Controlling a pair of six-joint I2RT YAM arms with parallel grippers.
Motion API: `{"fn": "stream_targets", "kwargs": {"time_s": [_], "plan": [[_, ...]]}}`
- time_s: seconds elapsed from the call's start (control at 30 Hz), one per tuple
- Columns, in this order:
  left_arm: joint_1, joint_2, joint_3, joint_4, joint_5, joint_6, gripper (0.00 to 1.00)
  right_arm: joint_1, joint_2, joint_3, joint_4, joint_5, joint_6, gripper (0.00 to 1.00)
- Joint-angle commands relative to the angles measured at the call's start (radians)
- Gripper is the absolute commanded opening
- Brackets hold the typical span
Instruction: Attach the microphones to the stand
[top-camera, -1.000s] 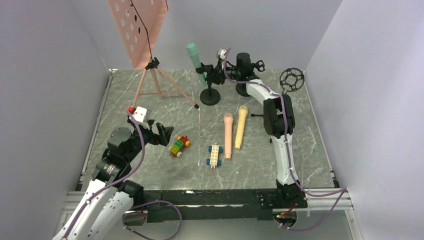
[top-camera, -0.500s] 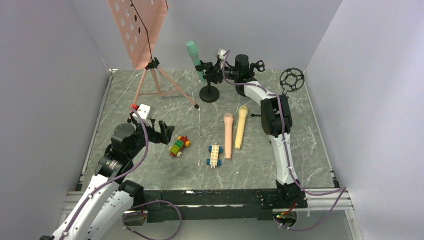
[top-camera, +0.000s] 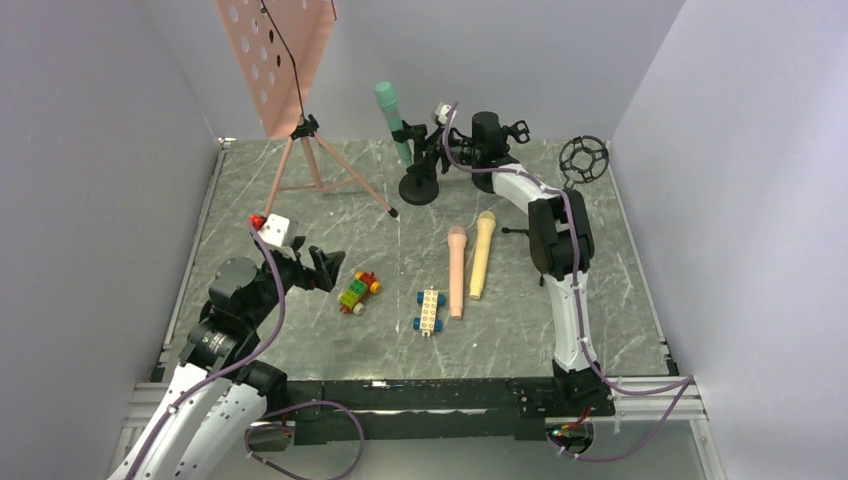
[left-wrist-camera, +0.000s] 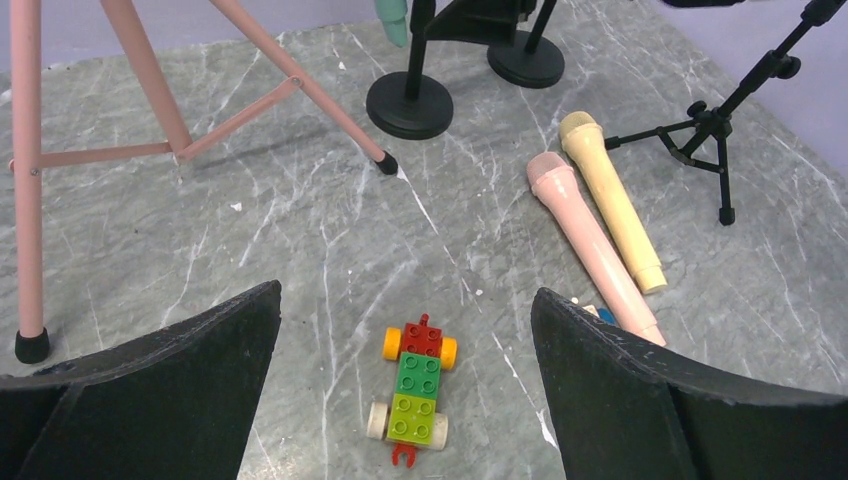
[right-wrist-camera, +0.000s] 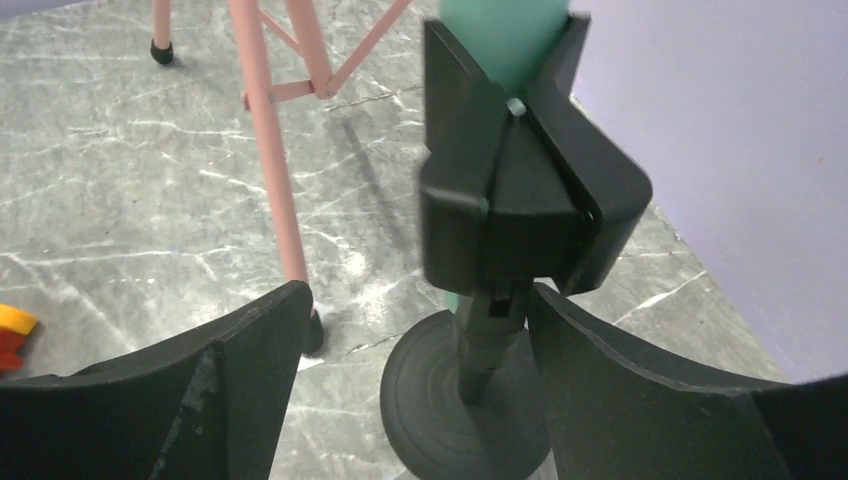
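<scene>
The mint green microphone stands tilted in the black clip of the round-based stand. My right gripper is open just to the right of that clip. In the right wrist view its jaws stand wide apart, with the stand's post near the right finger and the green microphone above. The salmon pink microphone and the pale yellow microphone lie side by side mid-table. My left gripper hangs open and empty at the left, above a toy-brick car.
A pink music stand on a tripod stands at the back left. A second round-based stand and a small tripod with a ring mount are at the back right. Another brick car lies beside the pink microphone.
My right gripper has opened at the clip, and the green microphone stays in the stand. The left arm has shifted slightly and its gripper stays open.
</scene>
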Motion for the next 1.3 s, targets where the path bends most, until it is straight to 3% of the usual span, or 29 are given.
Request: {"fn": "stream_targets", "kwargs": {"time_s": [0.0, 0.23, 0.5, 0.67, 0.93, 1.07, 1.2, 1.27], "plan": [[0.003, -0.015, 0.037, 0.004, 0.023, 0.016, 0.99, 0.001, -0.175, -0.054, -0.09, 0.007, -0.077, 0.84], [0.003, -0.013, 0.078, -0.018, 0.059, 0.016, 0.99, 0.013, -0.357, -0.227, -0.258, 0.01, -0.177, 0.85], [0.003, 0.06, 0.082, 0.024, 0.129, -0.032, 0.99, 0.086, -0.575, -0.26, -0.813, -0.125, -0.57, 0.86], [0.003, 0.105, 0.106, 0.02, 0.167, -0.024, 0.99, 0.108, -0.649, -0.315, -0.859, -0.137, -0.598, 0.88], [0.004, 0.148, 0.154, -0.004, 0.162, 0.045, 0.99, 0.11, -0.649, -0.255, -1.191, -0.149, -0.817, 0.88], [0.035, 0.217, 0.185, 0.005, 0.179, 0.051, 0.99, 0.11, -0.747, -0.311, -1.227, -0.111, -0.823, 0.88], [0.088, 0.291, 0.221, 0.002, 0.283, 0.044, 0.99, 0.105, -0.897, -0.402, -1.224, -0.062, -0.842, 0.91], [0.098, 0.324, 0.259, -0.032, 0.305, 0.069, 0.99, 0.082, -0.929, -0.389, -1.296, -0.074, -0.885, 0.92]]}}
